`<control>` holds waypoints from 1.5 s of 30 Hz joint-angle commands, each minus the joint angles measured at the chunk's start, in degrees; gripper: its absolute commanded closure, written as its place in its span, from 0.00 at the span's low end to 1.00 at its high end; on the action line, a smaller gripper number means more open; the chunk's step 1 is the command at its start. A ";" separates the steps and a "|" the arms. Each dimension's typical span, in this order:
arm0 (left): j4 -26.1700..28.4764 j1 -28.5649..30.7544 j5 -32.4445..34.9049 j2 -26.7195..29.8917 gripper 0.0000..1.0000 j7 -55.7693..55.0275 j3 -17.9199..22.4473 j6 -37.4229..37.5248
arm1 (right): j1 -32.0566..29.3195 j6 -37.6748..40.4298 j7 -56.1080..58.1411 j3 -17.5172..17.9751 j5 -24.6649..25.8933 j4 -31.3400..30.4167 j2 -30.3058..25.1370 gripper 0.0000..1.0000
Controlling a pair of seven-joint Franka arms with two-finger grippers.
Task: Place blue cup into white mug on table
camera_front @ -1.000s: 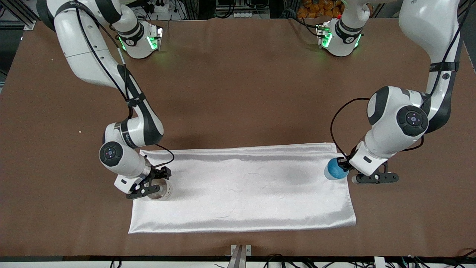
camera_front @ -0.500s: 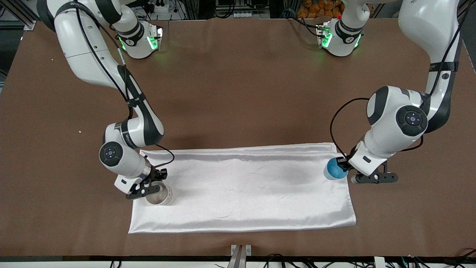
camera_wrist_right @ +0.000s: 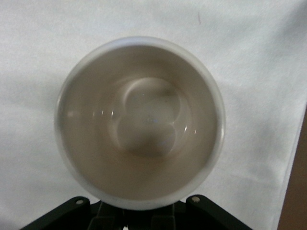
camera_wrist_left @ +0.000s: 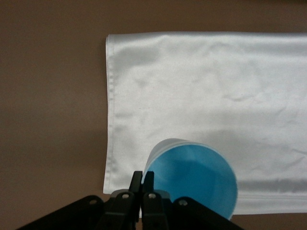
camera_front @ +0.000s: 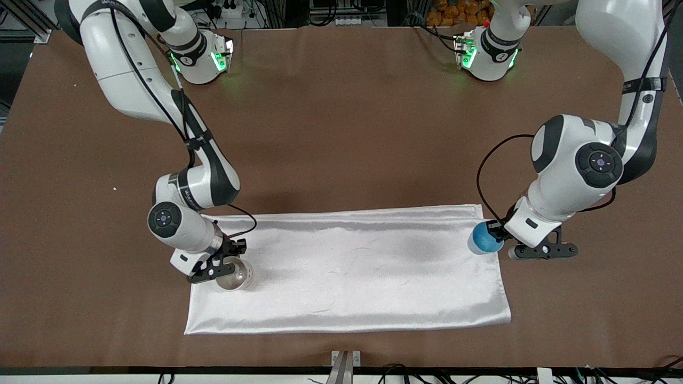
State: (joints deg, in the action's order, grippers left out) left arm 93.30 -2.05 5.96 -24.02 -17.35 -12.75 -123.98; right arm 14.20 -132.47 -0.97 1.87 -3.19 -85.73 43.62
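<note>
The brown counter [camera_front: 341, 133] fills nearly the whole front view, and across its lower middle lies a shiny white cloth [camera_front: 347, 272], spread flat as a mat for both vessels.

At the lower right of that frame, at the cloth's upper corner, the left tool [camera_front: 501, 234] is clamped on the rim of the blue cup [camera_front: 483, 239]. The left wrist view shows the fingers pinched together on the cup's wall, one inside and one outside — a rim pinch that leaves the body free to go down into another vessel. Whether the cup is off the cloth I cannot tell.

At the lower left, near the cloth's other end, the right tool [camera_front: 227, 264] is closed on the rim of the white mug [camera_front: 235, 274]. The right wrist view looks straight into its cream interior, mouth up and empty. That grip looks meant to steady the mug, or to carry it toward the cup.

The two vessels are well apart — a full cloth length lies between them, so the placing is not yet done.
</note>
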 commanded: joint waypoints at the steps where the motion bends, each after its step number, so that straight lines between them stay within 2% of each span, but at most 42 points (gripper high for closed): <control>1: 0.30 -0.06 1.68 2.66 1.00 -0.67 -0.96 3.21 | 1.35 4.41 -2.72 0.68 -0.77 -3.72 -6.07 1.00; 12: 0.39 0.03 1.68 5.21 1.00 -1.19 -2.28 7.17 | 3.81 3.01 -2.64 0.59 -0.51 -22.18 -22.59 1.00; 24: 0.48 0.21 1.07 7.05 1.00 -2.16 -5.26 12.18 | 6.27 -9.20 -2.81 0.68 -0.51 -41.08 -34.99 1.00; 29: 0.48 0.12 0.98 7.05 1.00 -4.01 -6.49 13.41 | 10.66 -8.59 -7.98 0.68 -0.59 -42.06 -37.81 1.00; 45: 0.83 -0.14 0.89 6.70 1.00 -10.60 -10.89 15.61 | 25.17 -11.66 -31.01 0.59 0.46 -41.53 -36.50 1.00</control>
State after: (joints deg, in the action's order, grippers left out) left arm 93.50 -2.27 5.96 -18.09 -25.36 -22.45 -109.27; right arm 36.39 -142.18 -26.24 2.98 -3.17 -125.82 7.56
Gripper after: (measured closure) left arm 0.965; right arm 0.912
